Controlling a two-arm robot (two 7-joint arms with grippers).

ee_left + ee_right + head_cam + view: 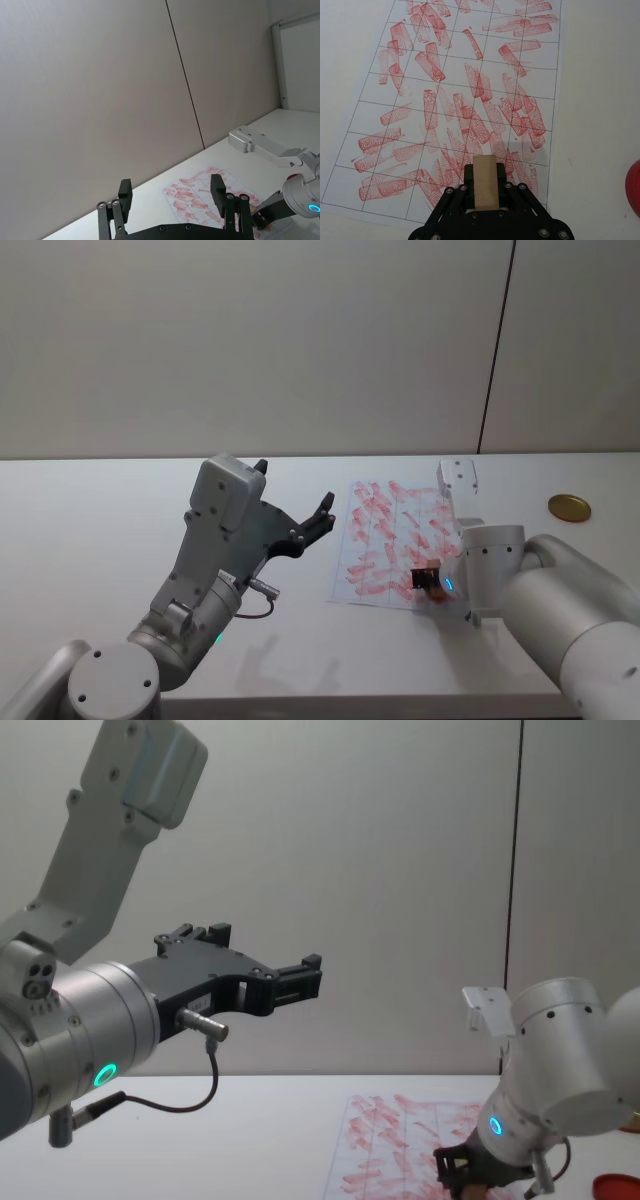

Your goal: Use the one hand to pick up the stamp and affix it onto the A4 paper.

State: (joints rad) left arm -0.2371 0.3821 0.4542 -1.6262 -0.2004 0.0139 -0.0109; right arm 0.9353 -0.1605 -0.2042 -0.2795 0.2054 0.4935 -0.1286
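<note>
- The left gripper (293, 490), black and two-fingered on a grey arm, hangs raised above the white table (100, 530), well to the left of the A4 paper; its jaws are spread wide and hold nothing.
- The A4 paper (385, 530), a white gridded sheet covered in red smudged stamp marks, lies flat on the table.
- The right gripper (428, 580) is low over the paper's near right corner, jaws closed around the stamp (485, 182), a small tan wooden block; whether the block touches the sheet, I cannot tell.
- A flat round red dish (636, 187) lies just right of the paper.
- A round brass-coloured disc (568, 507) lies well right of the paper.
</note>
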